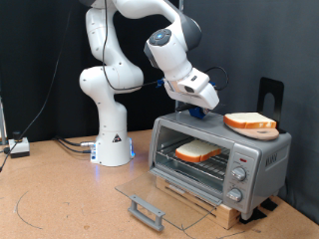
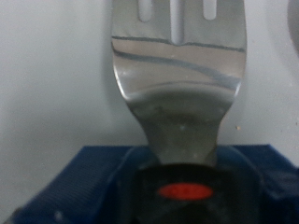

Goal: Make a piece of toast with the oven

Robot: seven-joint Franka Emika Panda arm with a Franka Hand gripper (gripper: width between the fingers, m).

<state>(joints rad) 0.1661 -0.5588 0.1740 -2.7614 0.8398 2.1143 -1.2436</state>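
Observation:
The oven point(image 1: 257, 159) stands at the exterior view's right on a wooden base, with its glass door point(image 1: 164, 189) folded down flat. The piece of toast point(image 1: 199, 151) lies on the wire rack inside. My gripper point(image 1: 197, 112) hangs just above the left end of the oven's top. In the wrist view it is shut on the dark handle of a metal slotted spatula point(image 2: 177, 84), with blue padding point(image 2: 84, 182) on either side of the handle. The blade points away from the camera at a blurred pale surface.
A second bread slice point(image 1: 249, 120) lies on a round wooden board point(image 1: 261, 131) on top of the oven. The door's grey bar handle point(image 1: 147, 211) sticks out low in front. The robot's base point(image 1: 112, 139) stands to the oven's left. Cables point(image 1: 70, 144) lie on the table.

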